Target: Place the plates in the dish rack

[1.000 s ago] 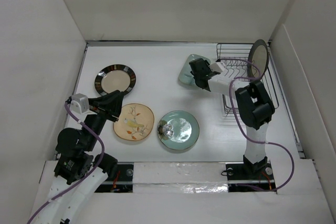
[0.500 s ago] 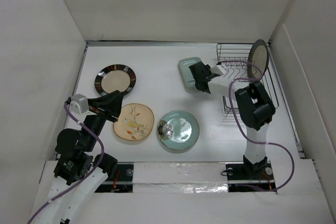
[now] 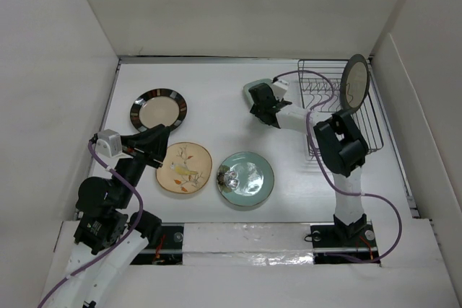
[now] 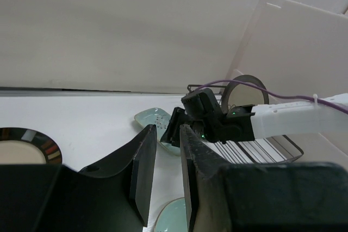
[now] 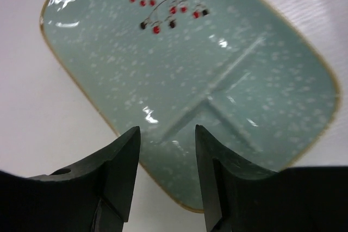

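Observation:
The squarish pale green plate (image 3: 250,89) lies flat left of the dish rack (image 3: 364,117); it fills the right wrist view (image 5: 190,63). My right gripper (image 3: 260,103) hovers over its near edge, open and empty (image 5: 167,134). A cream dark-rimmed plate (image 3: 354,81) stands upright in the rack. The striped plate (image 3: 159,109), the floral plate (image 3: 184,167) and the round celadon plate (image 3: 245,178) lie flat on the table. My left gripper (image 3: 164,135) is slightly open and empty (image 4: 167,150), between the striped and floral plates.
White walls close the table at the back and both sides. The rack's wire grid (image 4: 255,148) sits against the right wall. A purple cable (image 3: 314,88) loops over the rack from the right arm.
My right gripper has reached further left over the squarish plate, which has shifted a little left and now lies flat. The left arm has not moved.

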You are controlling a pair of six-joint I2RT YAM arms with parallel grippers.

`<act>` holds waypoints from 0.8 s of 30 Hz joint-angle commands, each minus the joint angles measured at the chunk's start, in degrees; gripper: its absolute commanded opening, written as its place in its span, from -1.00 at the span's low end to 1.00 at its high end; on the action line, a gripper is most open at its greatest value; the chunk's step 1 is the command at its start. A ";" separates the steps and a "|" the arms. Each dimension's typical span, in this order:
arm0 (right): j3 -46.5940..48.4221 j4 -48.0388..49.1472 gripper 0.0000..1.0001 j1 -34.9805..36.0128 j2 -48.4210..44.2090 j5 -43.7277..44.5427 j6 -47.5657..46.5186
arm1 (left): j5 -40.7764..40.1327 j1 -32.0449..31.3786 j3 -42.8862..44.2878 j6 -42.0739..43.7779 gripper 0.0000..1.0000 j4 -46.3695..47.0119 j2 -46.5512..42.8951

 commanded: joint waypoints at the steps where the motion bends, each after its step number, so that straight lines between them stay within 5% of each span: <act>1: 3.55 1.56 0.00 0.91 2.34 -7.98 -6.50 | 0.62 -0.20 0.59 -0.20 -0.57 2.48 -0.35; 15: 6.10 1.90 -0.01 6.53 3.76 -18.98 -9.32 | 0.18 -0.20 0.50 0.06 -0.57 2.39 0.96; 24: 3.13 7.34 0.02 1.27 -7.49 -23.46 -14.84 | -0.26 -0.20 0.32 0.24 -0.57 2.39 1.84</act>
